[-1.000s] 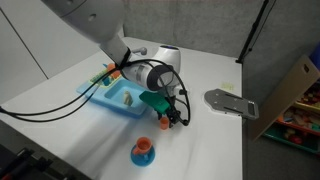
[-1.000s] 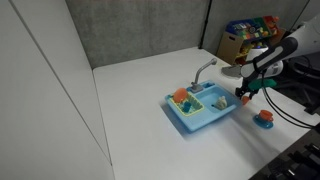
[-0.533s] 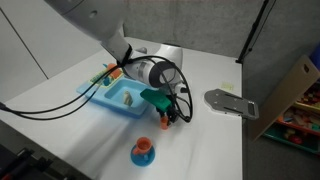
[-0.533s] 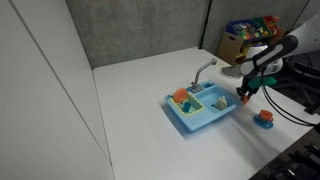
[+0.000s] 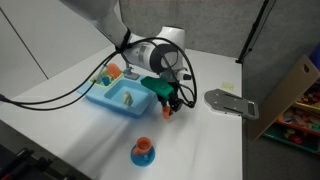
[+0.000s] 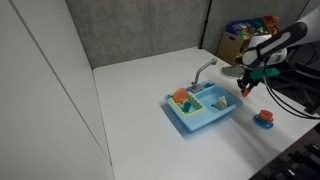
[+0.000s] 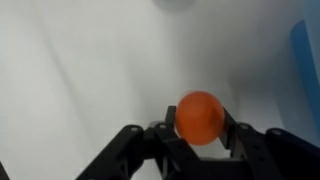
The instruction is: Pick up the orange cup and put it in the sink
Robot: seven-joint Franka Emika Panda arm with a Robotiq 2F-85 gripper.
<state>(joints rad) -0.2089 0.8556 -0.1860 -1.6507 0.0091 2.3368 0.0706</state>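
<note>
Two-basin blue sink (image 5: 115, 109) holds sm. items; fingers (image 7: 235, 138) pinch round orange obj. (image 7: 200, 117)

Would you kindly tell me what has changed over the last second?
The end effector lifted higher above the table, closing its grip on a small orange object. The blue sink and the orange-and-blue item in front stayed put.

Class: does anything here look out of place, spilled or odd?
Nothing spilled. Oddly, the claw grips a round orange thing while an orange cup on a blue base stands on the table, apart from the sink.
</note>
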